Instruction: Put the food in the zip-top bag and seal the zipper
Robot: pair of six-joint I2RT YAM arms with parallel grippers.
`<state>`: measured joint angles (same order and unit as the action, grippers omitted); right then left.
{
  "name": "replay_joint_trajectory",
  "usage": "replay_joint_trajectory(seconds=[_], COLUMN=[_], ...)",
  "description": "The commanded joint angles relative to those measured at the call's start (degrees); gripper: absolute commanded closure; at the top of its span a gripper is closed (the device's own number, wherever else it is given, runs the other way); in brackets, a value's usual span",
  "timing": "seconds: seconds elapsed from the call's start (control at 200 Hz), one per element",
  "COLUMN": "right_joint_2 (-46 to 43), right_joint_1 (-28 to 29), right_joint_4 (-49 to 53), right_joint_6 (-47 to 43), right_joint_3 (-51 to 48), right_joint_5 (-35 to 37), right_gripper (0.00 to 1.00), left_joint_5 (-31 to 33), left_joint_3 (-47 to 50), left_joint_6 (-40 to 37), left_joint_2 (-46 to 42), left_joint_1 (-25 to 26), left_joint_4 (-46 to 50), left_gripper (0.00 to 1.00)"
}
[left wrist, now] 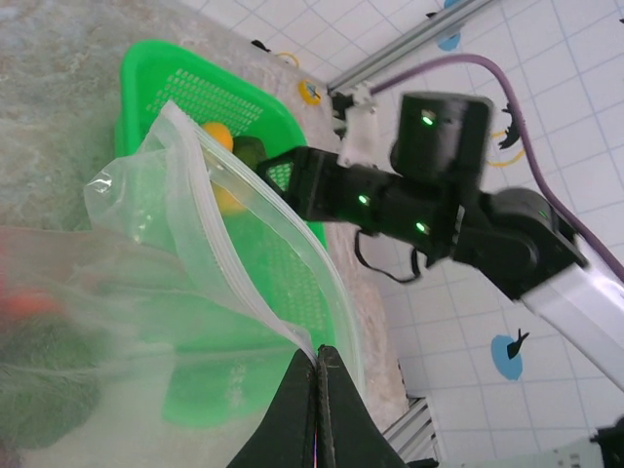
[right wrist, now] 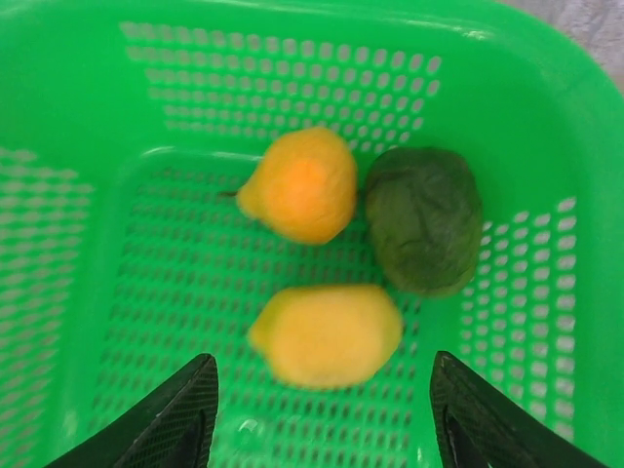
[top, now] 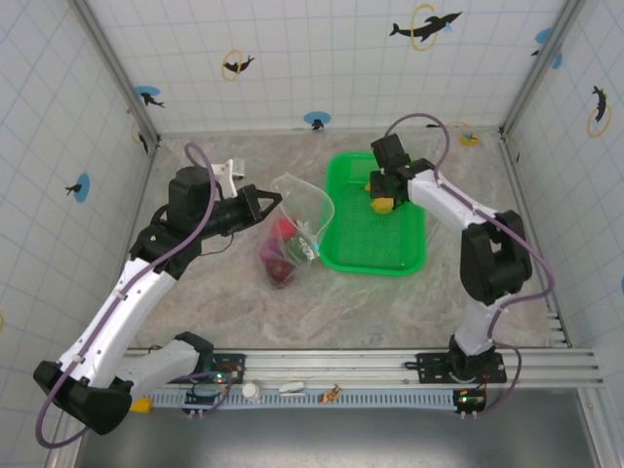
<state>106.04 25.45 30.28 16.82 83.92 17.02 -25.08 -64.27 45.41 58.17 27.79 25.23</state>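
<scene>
My left gripper (top: 276, 200) (left wrist: 317, 356) is shut on the rim of the clear zip-top bag (top: 297, 226) (left wrist: 175, 322), holding its mouth up and open beside the basket. Red and maroon food (top: 280, 255) lies inside the bag. The pale zipper (left wrist: 239, 263) runs along the mouth down to my pinched fingertips. My right gripper (top: 382, 195) (right wrist: 327, 409) hangs open over the green basket (top: 363, 244) (right wrist: 88, 117), well above a yellow lemon-like fruit (right wrist: 327, 334). Behind it lie an orange-yellow fruit (right wrist: 298, 185) and a dark green vegetable (right wrist: 424, 218).
The basket stands on the marble tabletop right of the bag, its walls below my right fingers (right wrist: 171, 419). Tiled walls enclose the table on three sides. The right arm (left wrist: 439, 185) reaches over the basket's far end.
</scene>
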Motion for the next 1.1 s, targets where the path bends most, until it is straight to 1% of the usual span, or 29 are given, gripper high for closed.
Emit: replay_joint_trajectory(seconds=[0.0, 0.125, 0.185, 0.255, 0.515, 0.776, 1.096], right_joint_2=[4.71, 11.67, 14.47, 16.43, 16.73, 19.34, 21.40], right_joint_1=[-1.23, -3.15, -3.54, -3.85, -4.25, -4.42, -4.48], right_joint_4=[2.58, 5.37, 7.17, 8.09, 5.94, 6.12, 5.03], right_joint_6=[-2.65, -2.67, -2.67, -2.59, -2.84, -3.64, -3.82], right_joint_3=[6.72, 14.26, 17.49, 19.00, 14.71, 13.89, 13.46], right_joint_5=[5.33, 3.62, 4.13, 3.68, 4.34, 5.04, 3.64], right_gripper=[0.40, 0.40, 0.40, 0.40, 0.41, 0.40, 0.39], left_joint_5=[-2.79, -2.56, -2.12, -1.96, -1.83, -1.89, -0.63], left_joint_3=[0.95, 0.85, 0.49, 0.29, 0.65, 0.55, 0.30], left_joint_6=[-0.17, -1.15, -1.96, -2.64, -3.31, -3.41, -3.44], left_joint_2=[-1.47, -1.48, -1.50, -1.62, -1.75, -1.79, -2.51], left_joint_1=[-0.11, -0.11, -0.11, -0.11, -0.11, -0.12, -0.11], left_joint_4=[-3.61, -2.65, -1.65, -0.89, -0.49, -0.12, 0.98], left_gripper=[1.00, 1.00, 1.00, 1.00, 1.00, 1.00, 1.00])
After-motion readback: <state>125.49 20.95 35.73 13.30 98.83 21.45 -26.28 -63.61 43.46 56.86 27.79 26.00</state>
